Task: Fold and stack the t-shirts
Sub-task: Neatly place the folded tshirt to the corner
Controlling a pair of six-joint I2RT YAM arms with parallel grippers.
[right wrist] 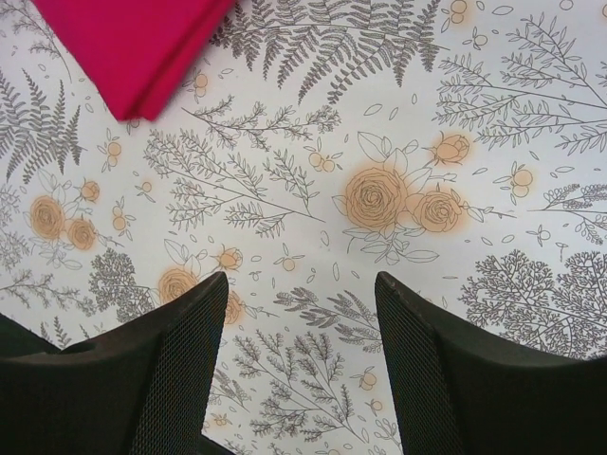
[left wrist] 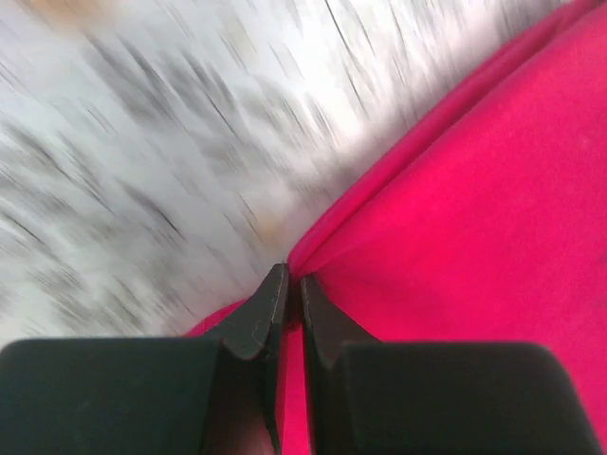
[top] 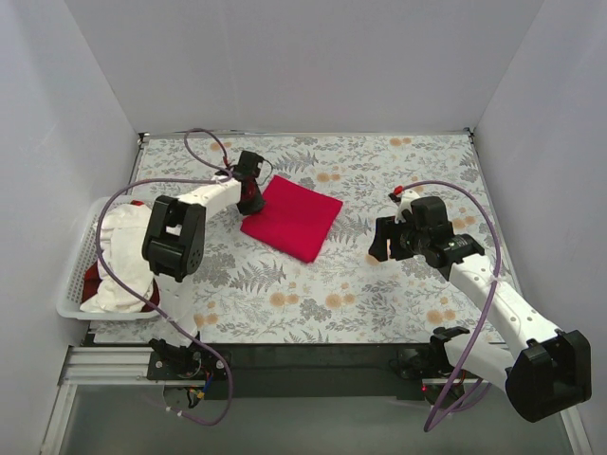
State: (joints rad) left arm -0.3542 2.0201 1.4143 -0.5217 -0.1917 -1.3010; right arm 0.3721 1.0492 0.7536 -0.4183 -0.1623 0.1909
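1. While the left gripper presses at its 9 o'clock corner, a bright crimson cloth t-shirt lies folded into a flat, tidy rectangle on the grey floral-patterned cloth, a little toward 11 o'clock from the table's middle.
2. Seen through the blurred left wrist camera, the black fingers are drawn almost together. Crimson fabric shows in the slit between them, so they appear clamped on the edge of the fold.
3. Over at 3 o'clock, the right gripper hangs above bare floral cloth with its jaws wide apart and nothing between them, well apart from the crimson t-shirt. Only a corner of that shirt shows, at 11 o'clock in the right wrist view.
4. At 9 o'clock, off the table's edge, the white slatted plastic basket holds a crumpled white cloth t-shirt heaped on a second red t-shirt. Neither is folded.
5. By this evidence the job looks about a third done. One shirt is folded, or is getting a last adjustment. Two are left to lift out, spread and fold, and no stack has been started.
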